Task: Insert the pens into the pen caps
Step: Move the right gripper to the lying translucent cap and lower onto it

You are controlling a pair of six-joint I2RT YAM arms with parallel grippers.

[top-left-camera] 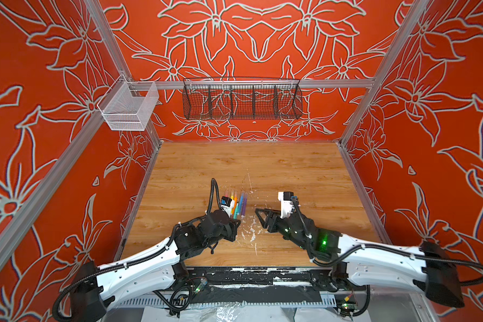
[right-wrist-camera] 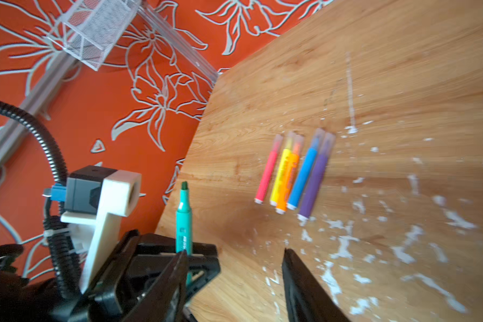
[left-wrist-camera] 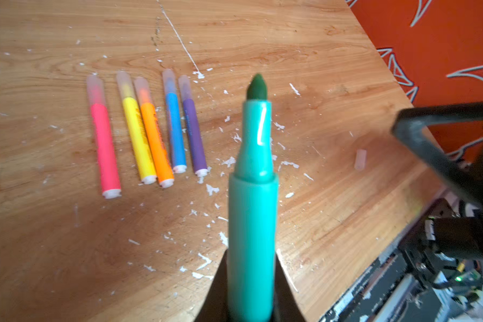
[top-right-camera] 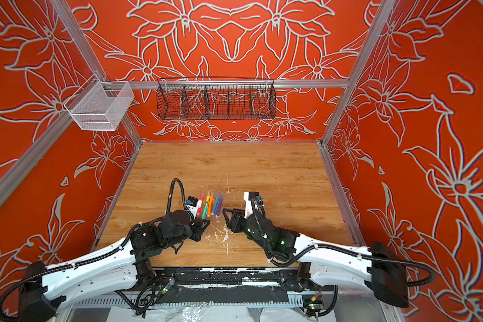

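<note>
Teal-green felt-tip pen, uncapped, clamped in my left fingers over the near middle of the wooden table. Its long axis runs crosswise to the fingers, and the dark pointed tip leads toward the back wall.

Five more pens lie flat in a row just beyond: pink-red, yellow, orange, blue, purple. Yellow touches orange. Each wears a clear plastic cap at the far end, with the white plug toward me.

One loose clear cap lies on the table near my right fingers, which stand apart, holding nothing.

White mesh basket hangs on the left rail, and a divided black wire basket on the back rail.

White paint flecks are scattered under both arms.
</note>
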